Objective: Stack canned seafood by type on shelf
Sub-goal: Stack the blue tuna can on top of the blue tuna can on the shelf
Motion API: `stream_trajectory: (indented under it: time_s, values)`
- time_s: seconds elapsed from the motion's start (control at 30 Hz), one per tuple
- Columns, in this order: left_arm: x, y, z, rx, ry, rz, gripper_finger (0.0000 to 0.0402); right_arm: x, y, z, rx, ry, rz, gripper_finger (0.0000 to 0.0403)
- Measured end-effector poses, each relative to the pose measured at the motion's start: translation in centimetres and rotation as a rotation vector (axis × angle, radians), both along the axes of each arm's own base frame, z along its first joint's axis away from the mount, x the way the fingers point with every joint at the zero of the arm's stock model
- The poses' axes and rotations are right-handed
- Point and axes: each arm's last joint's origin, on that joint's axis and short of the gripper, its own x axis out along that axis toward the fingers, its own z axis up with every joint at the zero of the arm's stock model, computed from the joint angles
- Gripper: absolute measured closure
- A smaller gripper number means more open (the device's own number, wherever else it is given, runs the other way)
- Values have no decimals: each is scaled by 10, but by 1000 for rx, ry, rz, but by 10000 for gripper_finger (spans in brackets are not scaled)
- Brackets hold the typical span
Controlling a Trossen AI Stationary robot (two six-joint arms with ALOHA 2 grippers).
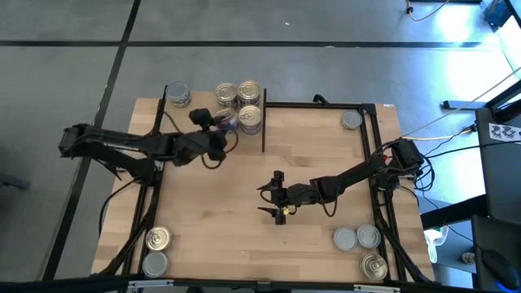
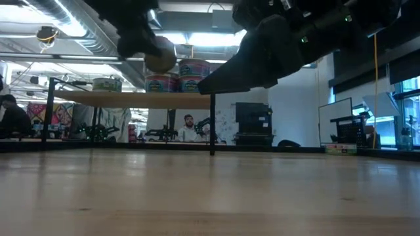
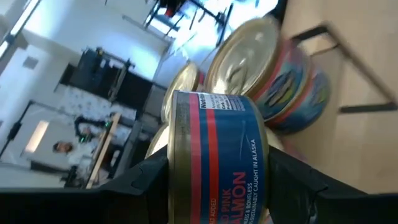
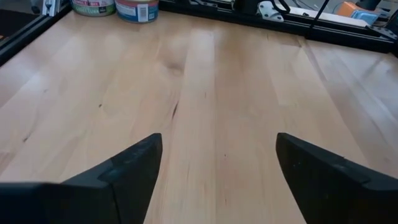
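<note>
Ahead of my right tool (image 1: pixel 275 198), the middle of the table (image 1: pixel 326 155) lies bare and open to pass. Toward the shelf (image 1: pixel 203 110), its black upright post (image 1: pixel 264 134) blocks the way, and the stacked tins (image 1: pixel 241 104) crowd the shelf end where my left tool (image 1: pixel 213 120) carries a tin (image 3: pixel 217 162).

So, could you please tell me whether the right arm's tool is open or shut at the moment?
Open. The right tool has its two dark fingers spread wide over bare tabletop, with nothing between them.

overhead and table-level cameras share the shelf (image 1: pixel 213 110); wrist cameras look close.
</note>
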Motion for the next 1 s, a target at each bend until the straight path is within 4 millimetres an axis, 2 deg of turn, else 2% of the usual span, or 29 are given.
stream_trajectory:
  time_s: [0.27, 0.47, 0.77, 1.0]
  values:
    - [4, 20, -5, -1, 17, 65, 204, -1, 0, -2, -6, 18, 0, 91]
    - [5, 25, -6, -34, 12, 35, 204, -1, 0, -2, -5, 22, 3, 91]
    - [4, 32, -8, -42, 5, 60, 203, -2, 5, -3, 32, 43, 173, 91]
    - [3, 32, -10, -48, 29, 59, 168, -2, 5, -3, 32, 42, 172, 91]
